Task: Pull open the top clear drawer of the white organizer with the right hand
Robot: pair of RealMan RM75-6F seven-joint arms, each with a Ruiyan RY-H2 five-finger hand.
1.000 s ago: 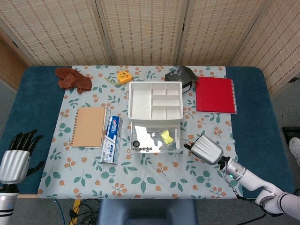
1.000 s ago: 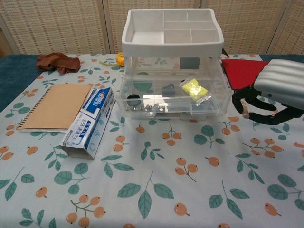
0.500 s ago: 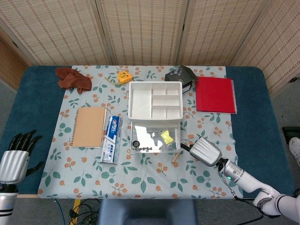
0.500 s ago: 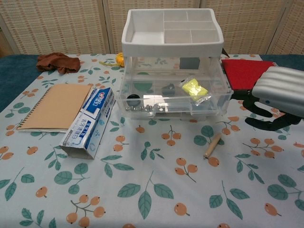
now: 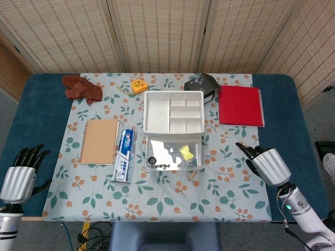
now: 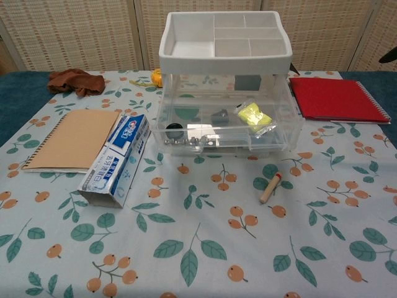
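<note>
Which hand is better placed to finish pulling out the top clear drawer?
Probably the right hand: it hovers open above the tablecloth just right of the clear drawer, which already juts forward. The left hand sits at the far left edge, beyond the brown notebook and toothpaste box.

Blue table point(image 5: 42, 104) bears a floral cloth point(image 6: 198, 248).

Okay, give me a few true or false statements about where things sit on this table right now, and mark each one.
1. The clear drawer is pulled out from the white organizer. True.
2. The right hand grips the drawer. False: it is apart from it, holding nothing.
3. A small wooden stick lies in front of the drawer. True.
4. The toothpaste box lies on the red notebook. False: it lies beside the tan notebook.
</note>
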